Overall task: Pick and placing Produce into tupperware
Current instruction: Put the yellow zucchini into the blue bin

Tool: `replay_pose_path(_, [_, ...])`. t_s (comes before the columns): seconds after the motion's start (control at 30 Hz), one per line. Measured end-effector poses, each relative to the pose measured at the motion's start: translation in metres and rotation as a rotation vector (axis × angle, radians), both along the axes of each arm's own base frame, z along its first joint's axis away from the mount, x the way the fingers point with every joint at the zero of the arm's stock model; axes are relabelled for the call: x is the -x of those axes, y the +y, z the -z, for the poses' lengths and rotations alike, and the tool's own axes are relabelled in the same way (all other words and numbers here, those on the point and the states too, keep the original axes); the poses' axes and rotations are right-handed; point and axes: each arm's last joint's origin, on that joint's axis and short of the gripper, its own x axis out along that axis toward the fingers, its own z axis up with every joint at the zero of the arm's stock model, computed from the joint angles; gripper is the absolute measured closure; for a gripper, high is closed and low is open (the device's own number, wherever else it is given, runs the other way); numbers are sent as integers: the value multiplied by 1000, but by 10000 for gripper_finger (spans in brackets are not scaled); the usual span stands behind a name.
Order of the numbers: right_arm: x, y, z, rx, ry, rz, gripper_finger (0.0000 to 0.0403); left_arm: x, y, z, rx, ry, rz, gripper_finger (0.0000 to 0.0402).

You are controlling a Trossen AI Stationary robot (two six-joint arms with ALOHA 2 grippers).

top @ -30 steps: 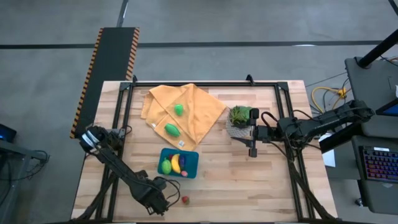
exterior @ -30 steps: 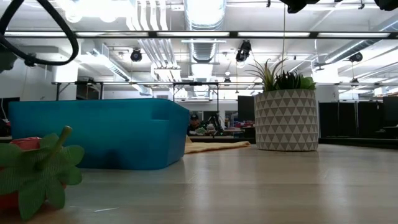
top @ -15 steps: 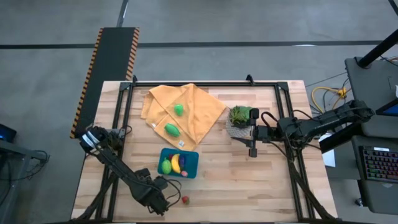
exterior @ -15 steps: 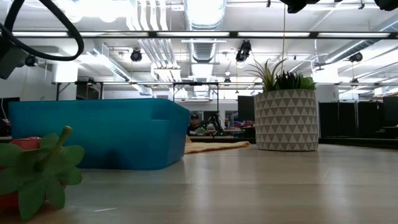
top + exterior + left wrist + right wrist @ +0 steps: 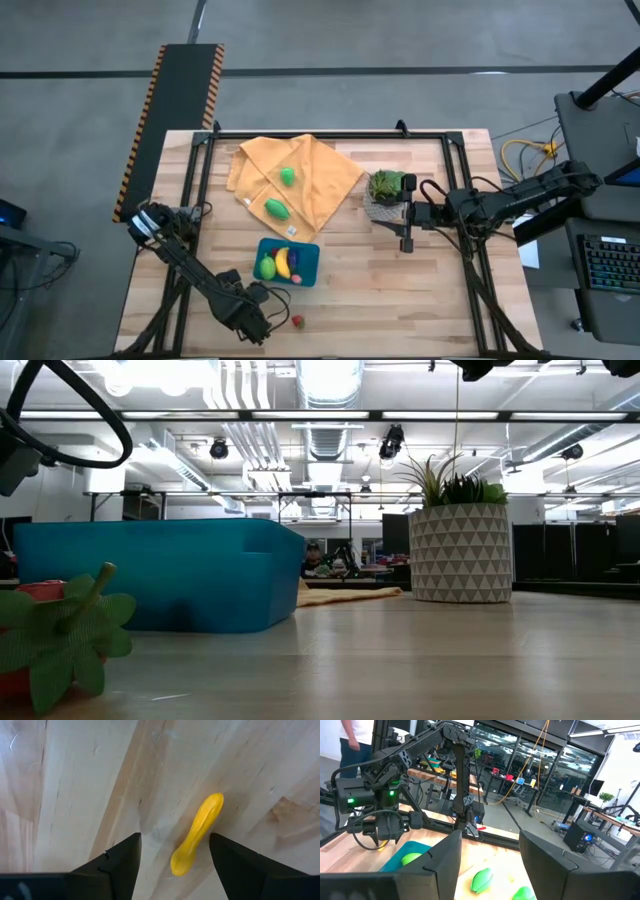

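- At the front edge of the table, the left gripper (image 5: 262, 322) hangs low over the wood. In its wrist view the two fingers stand apart, empty, with a slim yellow piece (image 5: 196, 834) lying flat between them, touched by neither.
- The piece lies askew to the fingers. I judge that closing now could catch only one tapered end, so that it pivots or squirts out.
- Just beside that gripper sits a red piece (image 5: 297, 321) with a green leafy cap. A sideways slip could nudge it towards the table edge.
- Behind them, the teal tupperware (image 5: 309, 266) already holds yellow, purple and pink produce. With little bare floor left, a drop from high could bounce out, and a low approach could clip the wall and shove the box.
- Farther back, two green pieces (image 5: 288, 176) (image 5: 277, 209) lie on the orange cloth (image 5: 320, 185), well apart from the box. The cloth could bunch under a grab.
- On the right, the right gripper (image 5: 405, 218) waits beside the potted plant (image 5: 385, 186), fingers apart and empty.
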Motion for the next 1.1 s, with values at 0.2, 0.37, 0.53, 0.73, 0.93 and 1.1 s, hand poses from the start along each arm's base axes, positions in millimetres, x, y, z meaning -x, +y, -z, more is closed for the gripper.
replay_pose_path(0.2, [0,0,0,0,0,0,211,1,1,2,2,3,-1,181])
replay_pose_path(0.37, [0,0,0,0,0,0,211,1,1,2,3,2,-1,181])
replay_pose_path(0.53, [0,0,0,0,0,0,211,1,1,3,5,0,-1,181])
replay_pose_path(0.73, [0,0,0,0,0,0,211,1,1,4,7,-3,-1,181])
replay_pose_path(0.93, [0,0,0,0,0,0,211,1,1,4,7,-4,-1,184])
replay_pose_path(1.1, [0,0,0,1,0,0,211,2,1,6,11,-7,0,220])
